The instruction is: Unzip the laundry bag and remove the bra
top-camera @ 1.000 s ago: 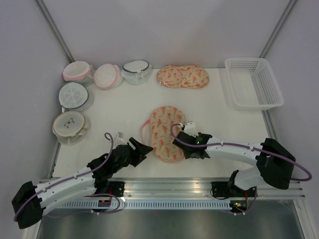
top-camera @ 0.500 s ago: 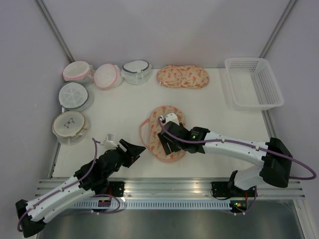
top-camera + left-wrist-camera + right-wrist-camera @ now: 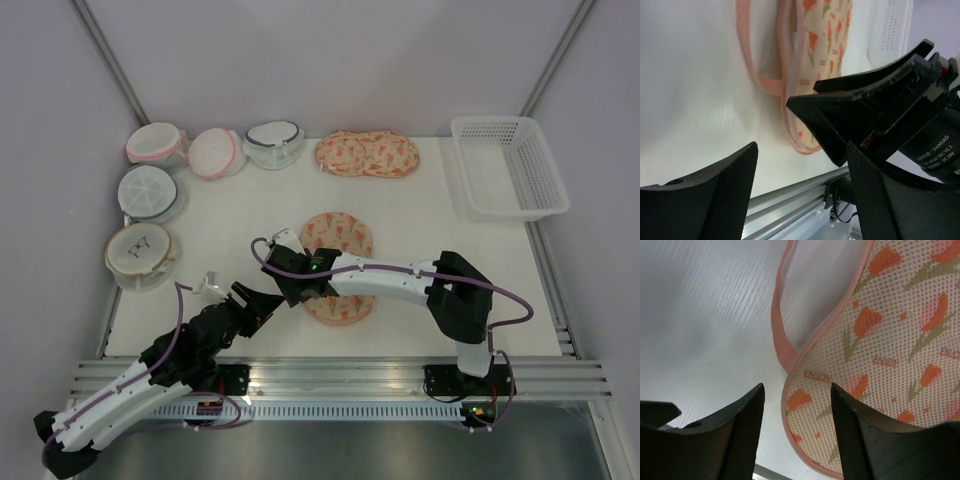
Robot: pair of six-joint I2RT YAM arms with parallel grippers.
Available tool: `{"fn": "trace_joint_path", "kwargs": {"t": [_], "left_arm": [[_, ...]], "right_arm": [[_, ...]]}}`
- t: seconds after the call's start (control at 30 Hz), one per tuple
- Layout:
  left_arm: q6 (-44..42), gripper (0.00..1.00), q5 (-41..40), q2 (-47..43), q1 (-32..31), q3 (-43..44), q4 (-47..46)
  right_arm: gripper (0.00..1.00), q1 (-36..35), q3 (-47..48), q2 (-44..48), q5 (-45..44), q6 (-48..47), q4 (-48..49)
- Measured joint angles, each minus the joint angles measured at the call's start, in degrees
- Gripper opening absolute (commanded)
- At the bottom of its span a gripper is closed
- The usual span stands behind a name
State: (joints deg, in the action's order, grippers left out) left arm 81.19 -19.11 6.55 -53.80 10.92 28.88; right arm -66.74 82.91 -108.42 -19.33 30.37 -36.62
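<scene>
The laundry bag [image 3: 340,232] lies mid-table, peach with orange print and pink trim, and my right arm crosses its middle. My right gripper [image 3: 292,292] hangs over the bag's lower left edge. In the right wrist view the right gripper [image 3: 797,412] is open, with the bag's printed mesh [image 3: 890,340] and pink rim lying below the gap. A pink band [image 3: 781,335] loops out from the bag's side. My left gripper [image 3: 258,303] is open just left of the right one; in its own view the left gripper [image 3: 801,187] has nothing between its fingers. The bra is hidden.
A look-alike printed bag [image 3: 367,153] lies at the back. Several round mesh bags [image 3: 148,190] stand along the left and back left. A white basket [image 3: 510,165] sits at the back right. The metal rail [image 3: 330,375] runs along the near edge.
My right gripper has swept left across the bag, from its right side to its lower left edge. My left arm has moved a little to the left.
</scene>
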Motion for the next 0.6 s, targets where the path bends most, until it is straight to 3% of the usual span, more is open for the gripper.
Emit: {"fn": "trace_joint_path", "kwargs": {"t": [0.07, 0.13, 0.17, 0.27, 0.43, 0.6], "left_arm": [[-0.1, 0.77, -0.6, -0.3, 0.1, 0.1, 2.3], [-0.1, 0.77, -0.4, -1.4, 0.0, 0.2, 3.3], [-0.1, 0.77, -0.5, -2.1, 0.0, 0.5, 4.0], [-0.1, 0.77, -0.7, -4.9, 0.0, 0.9, 5.6], [-0.1, 0.76, -1.4, -6.1, 0.0, 0.9, 8.0], [-0.1, 0.76, -1.8, -6.1, 0.0, 0.9, 9.0]], "right_arm": [[0.52, -0.2, 2.1, -2.6, -1.2, 0.5, -0.9], [0.39, -0.2, 3.5, -5.1, -2.7, 1.4, -1.3], [0.26, -0.2, 3.7, -5.9, -3.3, 1.9, -1.5], [0.0, -0.3, 3.7, -7.2, -5.2, 2.8, -2.5], [0.0, -0.4, 2.1, -5.5, -7.8, 3.9, -2.3], [0.0, -0.7, -5.5, 6.4, -9.6, 4.4, -0.7]]}}
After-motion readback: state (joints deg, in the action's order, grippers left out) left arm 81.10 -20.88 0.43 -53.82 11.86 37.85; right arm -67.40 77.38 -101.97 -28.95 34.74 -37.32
